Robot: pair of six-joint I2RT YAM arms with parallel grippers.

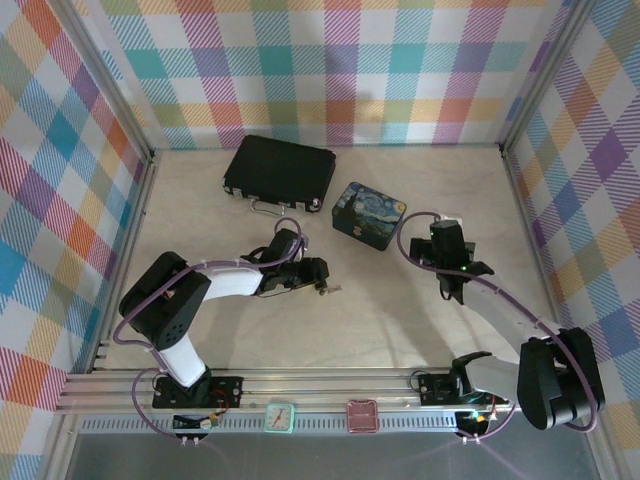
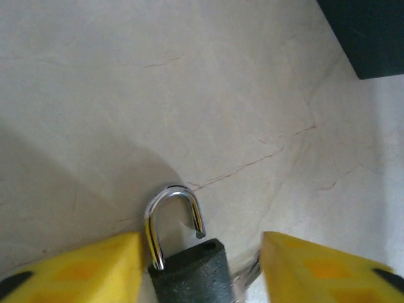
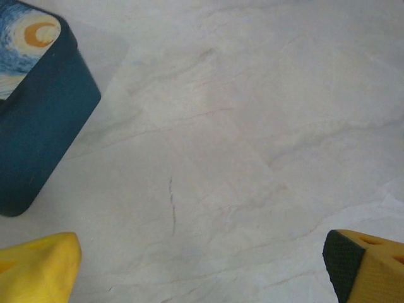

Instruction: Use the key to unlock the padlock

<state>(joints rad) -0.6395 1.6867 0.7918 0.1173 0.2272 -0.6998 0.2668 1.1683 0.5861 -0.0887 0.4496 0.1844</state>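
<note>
Two claws stand with jaws parted. The left claw (image 2: 201, 252) is about half open and straddles the padlock (image 2: 189, 274), which lies on the bench (image 1: 400, 330). Its dark body sits between the yellow fingers (image 2: 76, 271), the shackle (image 2: 172, 211) pointing to 12 o'clock with one leg lifted free of the body. The 9 o'clock finger is just beside the shackle, and a gap shows on the 3 o'clock side, so nothing is clamped. A silvery sliver there may be the key (image 2: 247, 276), though too little shows to be sure. The right claw (image 3: 201, 252) is spread wide over bare bench, holding and touching nothing. The Starry Night box (image 1: 368, 215) sits near it at 10 o'clock, and the black briefcase (image 1: 280, 170) lies at 12 o'clock from the left claw. Open bench lies between the two claws and toward 6 o'clock.
</note>
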